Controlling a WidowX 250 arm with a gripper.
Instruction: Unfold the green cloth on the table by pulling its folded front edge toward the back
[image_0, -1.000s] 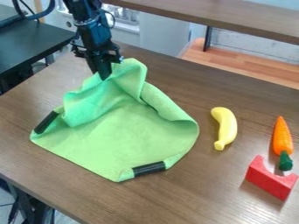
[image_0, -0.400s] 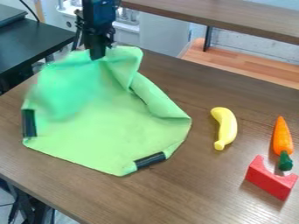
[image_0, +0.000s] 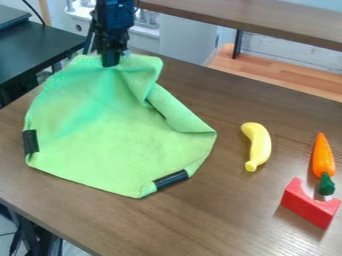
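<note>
A green cloth (image_0: 120, 145) spreads over the left half of a brown wooden desk (image_0: 220, 220), its far edge raised in the grip of the black tool (image_0: 111, 64). The tool appears closed, fabric pinched between its fingers near the desk's far left corner.

Careful handling would call for a firm pinch and a slow, low, level pull, letting the near portion settle flat rather than bunch. The fold (image_0: 167, 107) along the cloth's right side looks likely to stay doubled unless that side is drawn outward; a quick tug could slide the whole piece or crease it afresh. Dark strips mark the left border (image_0: 30, 142) and the near right corner (image_0: 171, 180).

At far left, the cloth overlaps the desk's rim in this view; whether it droops past cannot be told. A raised shelf (image_0: 267, 20) behind the desk argues against a wide backward swing. More room lies toward the near side, while rightward travel would meet a yellow banana (image_0: 258, 146), then an orange carrot (image_0: 323, 157) and a red block (image_0: 309, 205).
</note>
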